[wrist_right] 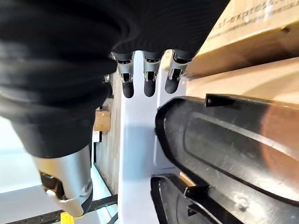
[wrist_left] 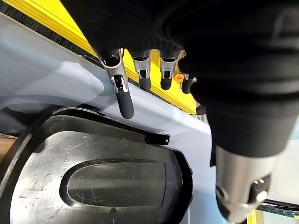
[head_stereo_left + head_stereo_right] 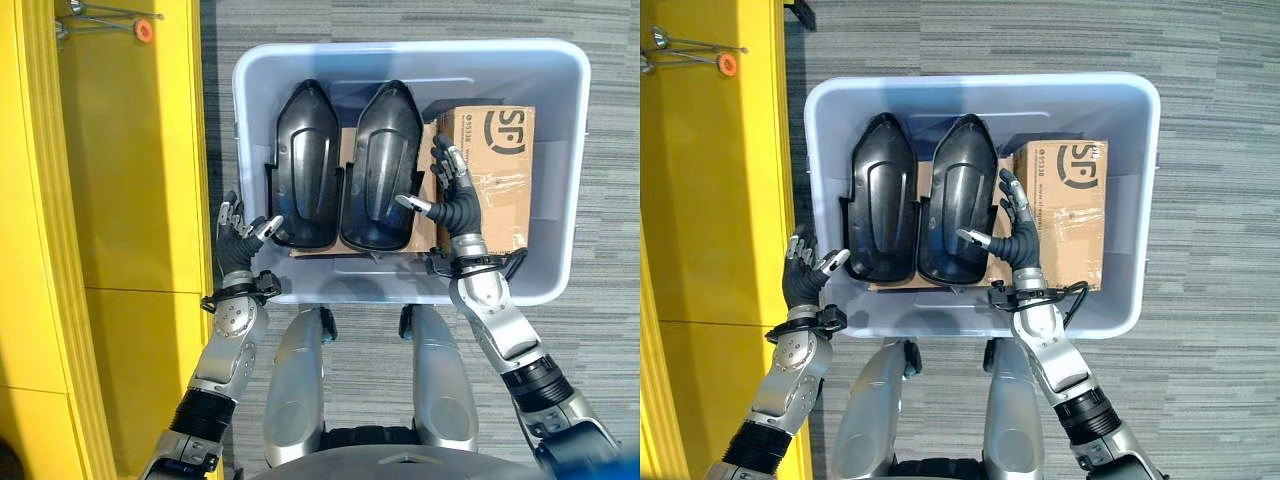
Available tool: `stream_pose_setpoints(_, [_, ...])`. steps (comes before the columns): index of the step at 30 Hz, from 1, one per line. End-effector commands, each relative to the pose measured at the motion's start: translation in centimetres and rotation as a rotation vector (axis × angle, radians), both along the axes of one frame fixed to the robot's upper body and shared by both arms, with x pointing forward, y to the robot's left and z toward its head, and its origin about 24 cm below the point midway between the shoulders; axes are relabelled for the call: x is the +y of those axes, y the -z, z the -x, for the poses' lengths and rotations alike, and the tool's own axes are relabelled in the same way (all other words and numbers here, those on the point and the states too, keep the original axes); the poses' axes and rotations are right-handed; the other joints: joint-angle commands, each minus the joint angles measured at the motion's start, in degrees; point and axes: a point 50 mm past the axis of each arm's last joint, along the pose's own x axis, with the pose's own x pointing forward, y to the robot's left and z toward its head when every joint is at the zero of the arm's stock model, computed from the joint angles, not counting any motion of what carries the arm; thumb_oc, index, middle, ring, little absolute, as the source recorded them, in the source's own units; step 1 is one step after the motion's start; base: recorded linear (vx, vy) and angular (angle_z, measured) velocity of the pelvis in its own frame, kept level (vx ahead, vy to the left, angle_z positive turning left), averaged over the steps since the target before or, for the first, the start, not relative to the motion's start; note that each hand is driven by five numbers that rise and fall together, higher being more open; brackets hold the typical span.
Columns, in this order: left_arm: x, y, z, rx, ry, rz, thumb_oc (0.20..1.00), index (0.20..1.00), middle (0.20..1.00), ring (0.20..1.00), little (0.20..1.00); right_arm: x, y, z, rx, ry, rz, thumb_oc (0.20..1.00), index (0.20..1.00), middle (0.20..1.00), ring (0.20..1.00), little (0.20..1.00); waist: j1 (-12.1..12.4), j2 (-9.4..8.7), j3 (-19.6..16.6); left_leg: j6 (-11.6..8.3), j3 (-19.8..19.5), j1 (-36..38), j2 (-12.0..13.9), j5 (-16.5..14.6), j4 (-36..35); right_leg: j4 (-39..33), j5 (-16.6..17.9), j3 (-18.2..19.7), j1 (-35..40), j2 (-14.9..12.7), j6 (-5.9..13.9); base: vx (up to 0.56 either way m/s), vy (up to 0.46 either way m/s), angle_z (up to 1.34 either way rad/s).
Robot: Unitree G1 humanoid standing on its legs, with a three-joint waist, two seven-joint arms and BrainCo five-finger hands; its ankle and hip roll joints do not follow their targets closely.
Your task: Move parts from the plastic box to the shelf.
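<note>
Black parts, two of them, lie side by side in the plastic box. My right hand reaches in beside one, fingers loose, holding nothing. My left hand waits open at the box's edge.

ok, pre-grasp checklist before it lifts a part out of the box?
1. Parts in plastic box: left black part and right black part side by side, ok.
2. Left hand open, at the box's left near corner beside the left part, holding nothing: ok.
3. Right hand open, between the right part and the cardboard box: ok.
4. Contact with any part: cannot tell.
5. Yellow shelf on the robot's left: ok.
</note>
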Motion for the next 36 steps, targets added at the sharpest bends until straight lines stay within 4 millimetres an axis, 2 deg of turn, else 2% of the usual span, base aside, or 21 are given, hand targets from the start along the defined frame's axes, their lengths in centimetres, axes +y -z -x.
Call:
stream_pose_setpoints(1, [1.1, -0.7, 1.0, -0.041, -0.021, -0.064, 1.000, 1.000, 1.000, 1.000, 1.000, 0.4, -1.0, 0.7, -0.072, 0.004, -0.030, 1.000, 1.000, 1.000, 1.000, 1.000, 0.5, -2.29, -1.3, -3.58, 0.2, 0.0, 2.3, -5.8, 6.1, 2.8, -3.2, -3.1, 1.3, -4.7, 4.20, 0.00, 0.000, 0.00])
stream_pose_setpoints(17, [1.4, -0.4, 1.5, -0.023, -0.035, -0.073, 1.000, 1.000, 1.000, 1.000, 1.000, -0.3, 0.2, 0.8, -0.016, 0.042, -0.050, 1.000, 1.000, 1.000, 1.000, 1.000, 0.2, -1.97, -1.3, -3.55, 0.4, -1.0, 2.3, -5.8, 6.3, 3.4, -3.3, -2.6, -0.2, -4.5, 4.16, 0.00, 0.000, 0.00])
stream_pose_setpoints(26, [1.3, 0.2, 1.7, 0.004, -0.024, -0.061, 1.000, 1.000, 1.000, 1.000, 1.000, -0.1, 2.1, 0.2, 0.100, 0.031, -0.093, 1.000, 1.000, 1.000, 1.000, 1.000, 0.6, -1.15, -1.3, -3.62, 0.7, -1.5, 2.0, -5.5, 6.1, 3.7, -3.2, -2.5, -1.2, -4.6, 4.09, 0.00, -0.004, -0.02])
stream_pose_setpoints(36, [0.6, 0.5, 1.5, 0.011, 0.004, -0.039, 1.000, 1.000, 1.000, 1.000, 1.000, 0.9, 4.6, -1.4, 0.238, 0.049, -0.080, 1.000, 1.000, 1.000, 1.000, 1.000, 1.5, 0.45, -1.3, -3.50, 0.8, -2.3, 1.8, -5.5, 6.0, 4.0, -3.2, -2.2, -2.4, -4.8, 3.95, 0.00, -0.001, -0.01])
